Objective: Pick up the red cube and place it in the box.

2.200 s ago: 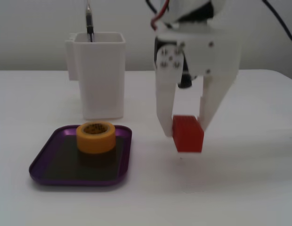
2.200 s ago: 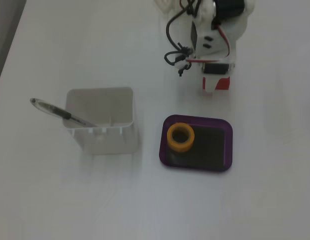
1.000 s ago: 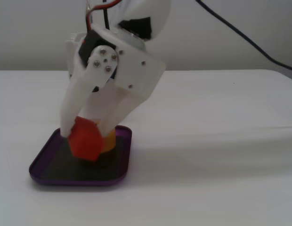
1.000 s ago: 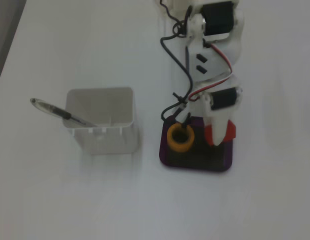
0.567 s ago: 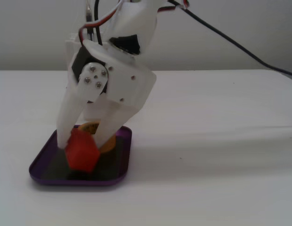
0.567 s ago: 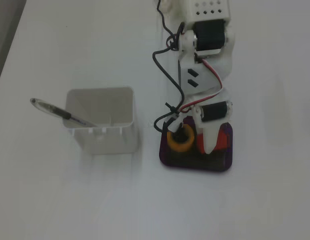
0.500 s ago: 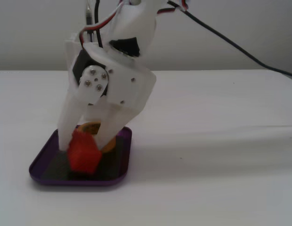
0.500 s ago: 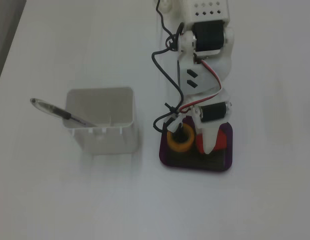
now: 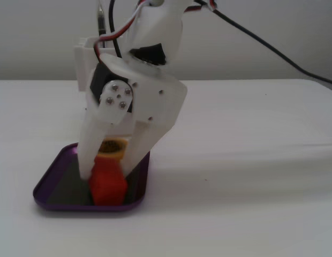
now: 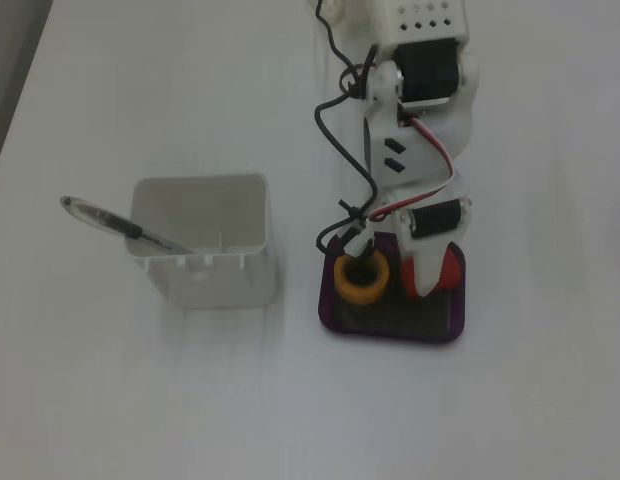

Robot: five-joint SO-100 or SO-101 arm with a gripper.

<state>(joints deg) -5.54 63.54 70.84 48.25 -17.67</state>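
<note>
The red cube (image 9: 108, 184) stands in the box, a shallow purple tray (image 9: 48, 188), with its lower end on or just above the dark floor near the front rim. My white gripper (image 9: 108, 168) reaches down into the tray. Its two fingers flank the cube's upper part closely and look closed on it. In the other fixed view, from above, the gripper (image 10: 425, 280) covers most of the cube (image 10: 448, 270) on the right side of the tray (image 10: 390, 325).
A yellow-orange tape roll (image 9: 112, 148) lies in the tray right behind the cube, and left of it in the view from above (image 10: 362, 280). A tall white square container (image 10: 205, 250) holding a pen (image 10: 115, 222) stands beside the tray.
</note>
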